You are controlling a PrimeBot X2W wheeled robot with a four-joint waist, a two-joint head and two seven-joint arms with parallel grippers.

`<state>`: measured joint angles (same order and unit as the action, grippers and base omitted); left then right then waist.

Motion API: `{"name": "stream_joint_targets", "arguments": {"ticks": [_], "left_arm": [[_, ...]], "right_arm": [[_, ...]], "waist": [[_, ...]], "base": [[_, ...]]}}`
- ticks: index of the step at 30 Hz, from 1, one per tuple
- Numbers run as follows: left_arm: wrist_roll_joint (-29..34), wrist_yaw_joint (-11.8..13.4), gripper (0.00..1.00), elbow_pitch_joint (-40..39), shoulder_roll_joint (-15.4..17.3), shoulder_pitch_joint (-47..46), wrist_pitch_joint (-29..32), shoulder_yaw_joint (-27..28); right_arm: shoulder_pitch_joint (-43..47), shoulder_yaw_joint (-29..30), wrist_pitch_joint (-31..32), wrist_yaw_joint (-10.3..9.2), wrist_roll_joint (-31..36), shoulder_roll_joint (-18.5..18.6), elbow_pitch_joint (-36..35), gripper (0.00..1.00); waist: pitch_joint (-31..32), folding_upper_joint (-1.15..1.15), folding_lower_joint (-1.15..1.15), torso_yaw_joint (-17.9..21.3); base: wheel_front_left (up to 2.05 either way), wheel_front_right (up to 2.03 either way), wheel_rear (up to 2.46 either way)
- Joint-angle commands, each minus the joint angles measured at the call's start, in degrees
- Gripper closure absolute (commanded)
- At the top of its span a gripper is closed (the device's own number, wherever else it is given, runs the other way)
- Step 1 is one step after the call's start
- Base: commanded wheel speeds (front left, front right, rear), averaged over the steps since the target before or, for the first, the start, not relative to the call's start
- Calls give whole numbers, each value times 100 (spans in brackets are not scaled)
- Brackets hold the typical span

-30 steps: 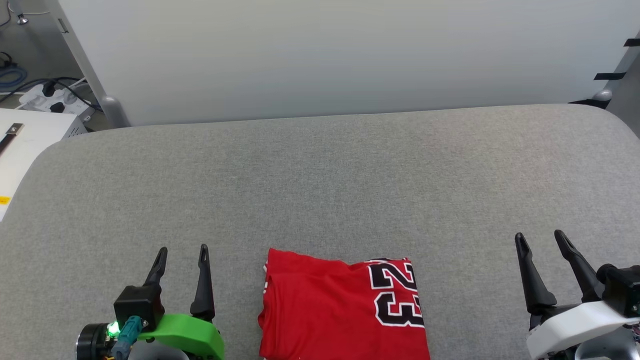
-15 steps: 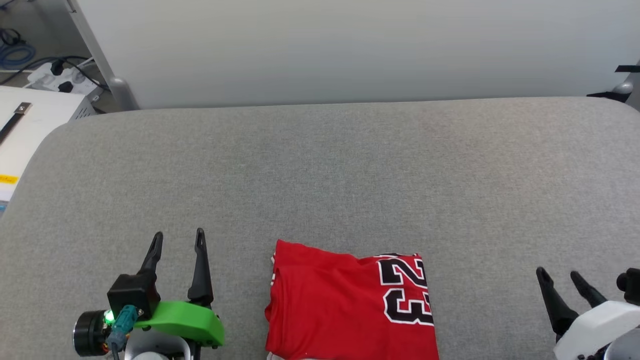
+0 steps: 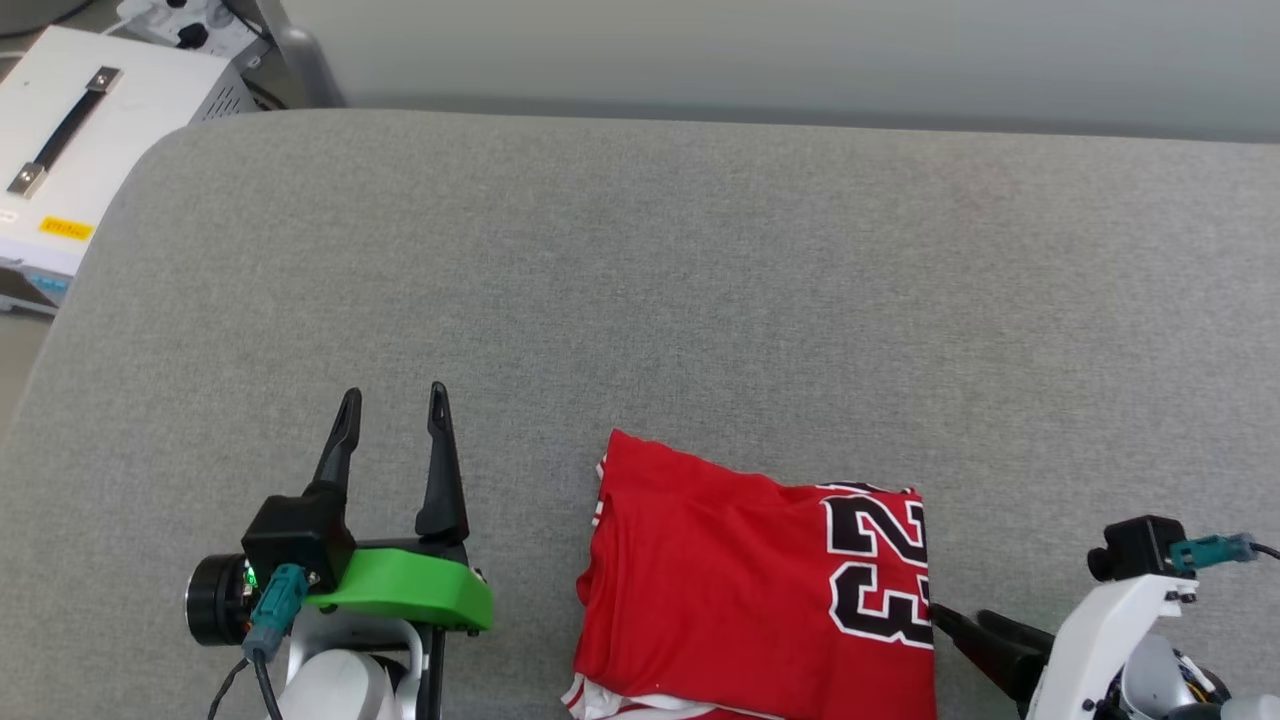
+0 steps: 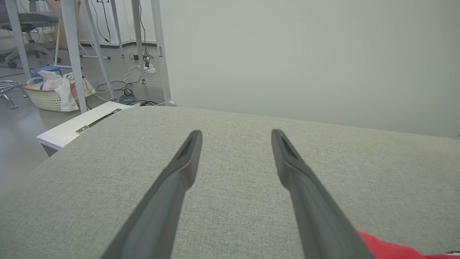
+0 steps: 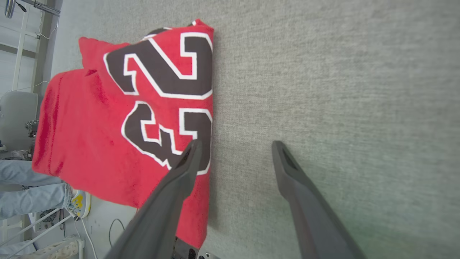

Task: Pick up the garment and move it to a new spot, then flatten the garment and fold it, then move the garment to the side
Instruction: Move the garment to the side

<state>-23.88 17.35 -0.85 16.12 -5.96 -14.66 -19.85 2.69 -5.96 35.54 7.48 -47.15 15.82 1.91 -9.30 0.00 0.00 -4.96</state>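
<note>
The garment (image 3: 740, 590), a red jersey folded into a rough rectangle with a black white-outlined "23" on its right part, lies on the grey padded table (image 3: 700, 280) near the front edge. White striped trim peeks out at its near edge. My left gripper (image 3: 393, 392) stands open to the left of it, fingers pointing away, nothing between them (image 4: 236, 132); a red corner of the garment (image 4: 388, 250) shows low right there. My right gripper (image 3: 960, 615) is open and points sideways at the garment's right edge. In the right wrist view one finger overlaps the garment (image 5: 107, 118), the other is over bare table (image 5: 236, 142).
A white case with a black handle (image 3: 90, 130) sits beyond the table's far left corner. A pale wall panel runs behind the table. A person's legs in jeans (image 5: 32, 187) stand past the table's near edge. A wicker basket (image 4: 50, 95) and cables lie on the floor.
The head camera has tilted down and turned, shifting the whole picture. My right gripper has swung from pointing away to pointing sideways at the garment's right edge. The garment lies as before.
</note>
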Motion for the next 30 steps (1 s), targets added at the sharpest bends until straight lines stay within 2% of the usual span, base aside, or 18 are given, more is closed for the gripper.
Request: {"name": "stream_joint_targets", "arguments": {"ticks": [1,10,11,12,13,22,26,30], "left_arm": [[63,-58,0,-8,-69,-107,-33,39],[266,-291,0,104,-303,-221,-33,212],[287,-313,0,116,-326,-226,-33,237],[303,-330,0,128,-344,-227,-33,257],[322,-350,0,145,-363,-224,-33,281],[419,-466,0,299,-412,-56,-33,485],[465,-509,0,322,-371,26,-33,527],[514,-521,0,264,-304,85,-34,560]], "right_arm": [[-169,-114,76,1,-181,-19,52,0],[-552,-670,553,1,-581,-52,724,0],[-574,-715,601,1,-583,-48,793,17],[-590,-751,624,1,-578,-43,835,76],[-611,-778,625,1,-596,-51,862,100],[-921,-896,344,1,-557,120,569,100],[-1066,-911,179,1,-257,403,348,100],[-1121,-928,157,1,27,644,123,100]], "waist": [[-313,0,0,-282],[-563,0,0,-446],[-571,0,0,-451],[-570,0,0,-454],[-563,0,0,-451],[-168,0,0,-172],[9,0,0,110],[62,0,0,554]], "base": [[0,0,0],[0,0,0],[0,0,0],[0,0,0],[0,0,0],[0,0,0],[0,0,0],[0,0,0]]}}
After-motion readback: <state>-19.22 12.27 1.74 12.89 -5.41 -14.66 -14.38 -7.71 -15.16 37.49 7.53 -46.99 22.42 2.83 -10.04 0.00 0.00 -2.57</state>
